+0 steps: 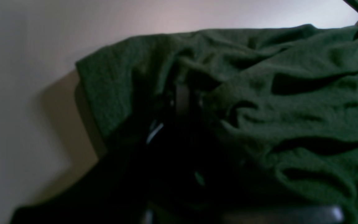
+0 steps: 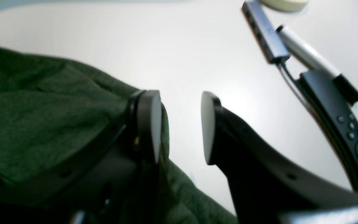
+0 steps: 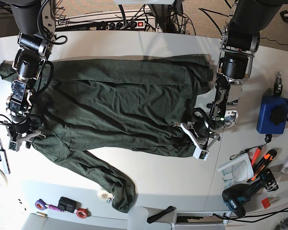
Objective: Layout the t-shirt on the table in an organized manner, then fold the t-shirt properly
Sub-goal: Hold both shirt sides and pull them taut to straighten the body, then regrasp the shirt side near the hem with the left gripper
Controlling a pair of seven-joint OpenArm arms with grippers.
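Although the t-shirt point(image 3: 120, 103) already lies spread across the table point(image 3: 158, 172), the layout stage looks unfinished and no fold is visible yet. Its body stretches from nine o'clock to three o'clock in the base view, wrinkled in long diagonal creases, while one long sleeve trails off toward six o'clock and ends in a bunched cuff. The left gripper point(image 3: 200, 135), at three o'clock on the cloth, is clamped on the t-shirt's edge, and the left wrist view shows green fabric gathered tightly around its dark closed jaws. The right gripper point(image 2: 180, 124), at nine o'clock, stands with its jaws apart; in the right wrist view bare white table shows between the two pads and nothing is held, though the cloth lies against the outer side of one finger. Judging from this, smoothing the body and straightening the stray sleeve remain, then every fold.
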